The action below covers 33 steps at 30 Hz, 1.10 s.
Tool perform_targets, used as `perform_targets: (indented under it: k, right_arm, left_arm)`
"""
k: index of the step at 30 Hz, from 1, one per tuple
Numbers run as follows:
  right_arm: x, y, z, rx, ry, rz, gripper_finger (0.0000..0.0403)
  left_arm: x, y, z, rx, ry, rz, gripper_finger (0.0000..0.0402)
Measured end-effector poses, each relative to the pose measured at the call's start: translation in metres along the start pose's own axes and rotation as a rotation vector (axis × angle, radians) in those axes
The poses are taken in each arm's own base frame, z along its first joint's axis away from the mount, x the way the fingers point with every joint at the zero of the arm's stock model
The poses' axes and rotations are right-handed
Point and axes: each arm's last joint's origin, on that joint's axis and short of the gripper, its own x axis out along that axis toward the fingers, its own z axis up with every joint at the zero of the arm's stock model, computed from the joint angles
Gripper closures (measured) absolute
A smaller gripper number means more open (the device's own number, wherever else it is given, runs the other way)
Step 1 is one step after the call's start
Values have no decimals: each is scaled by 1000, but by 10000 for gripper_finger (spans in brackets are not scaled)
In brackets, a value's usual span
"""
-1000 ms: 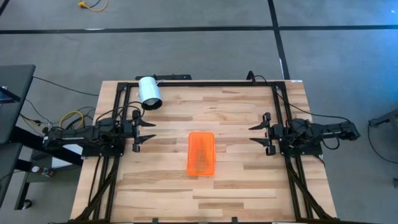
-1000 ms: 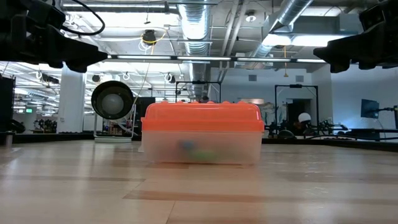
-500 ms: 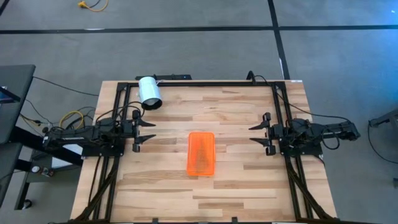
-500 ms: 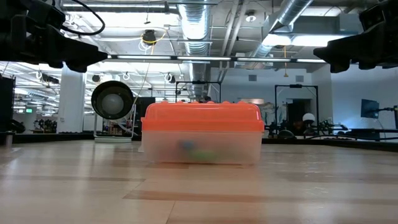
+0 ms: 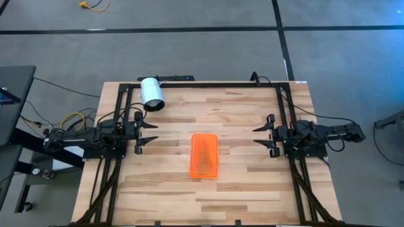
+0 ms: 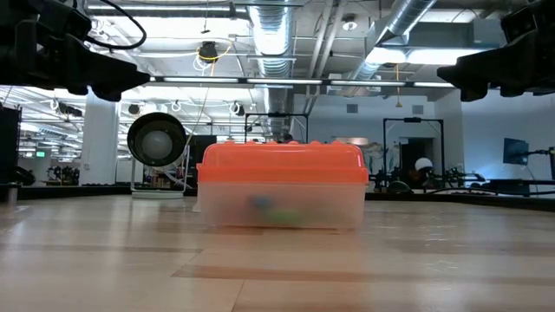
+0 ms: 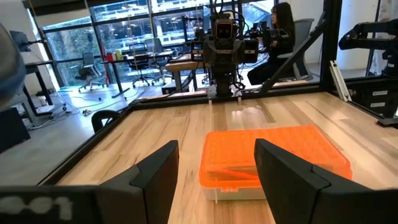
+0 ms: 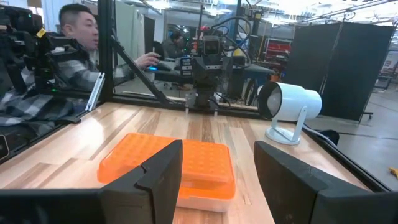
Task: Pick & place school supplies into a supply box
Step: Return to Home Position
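Left gripper (image 5: 153, 133) hangs over the table's (image 5: 252, 189) left edge, raised off the wood. Its fingers (image 7: 155, 180) are about half open w/ nothing btwn them, tips aimed in toward the table ctr. Right gripper (image 5: 256, 135) mirrors it at the right edge, also half open & empty, tips facing the left one across the table. Both are well apart from the box (image 5: 204, 156).

Box lies flat at approx. the table ctr, a bit nearer the near edge than the far edge, long side running far edge to near edge. Its orange lid (image 6: 280, 162) is down on the clear body & looks closed along the side the low view shows. Lid top has a dimpled grid pattern. Through the cloudy wall the pens (image 6: 270, 208) inside show only as blurred blue/green patches low in the box; can't tell how many or what kind.

White cylinder (image 5: 151, 93) sits on a small stand at the far-left corner, well apart from the box & near the left gripper on its far-edge side. Black rails (image 5: 189, 84) run along the far edge & down both sides.

In the room beyond the table, a person (image 7: 281, 28) sits at a desk behind the right arm. A second person (image 8: 62, 56) in a plaid shirt is off to the side behind the left arm.
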Motion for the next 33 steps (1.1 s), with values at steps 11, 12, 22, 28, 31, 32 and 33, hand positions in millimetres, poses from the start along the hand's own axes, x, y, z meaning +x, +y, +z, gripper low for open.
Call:
perform_targets:
  k: [11,12,22,28,31,32,33]
  right_arm:
    - [0,0,0,0,0,0,210]
    - [0,0,0,0,0,-1,210]
    - [0,0,0,0,0,0,210]
    - [0,0,0,0,0,0,210]
    - [0,0,0,0,1,0,210]
    - [0,0,0,0,0,0,210]
    - [0,0,0,0,0,0,210]
  left_arm:
    - [0,0,0,10,0,0,200]
    - [0,0,0,13,0,0,200]
    - [0,0,0,10,0,0,200]
    - [0,0,0,13,1,0,200]
    - [0,0,0,4,1,0,200]
    - [0,0,0,2,0,0,200]
    - [0,0,0,3,0,0,200]
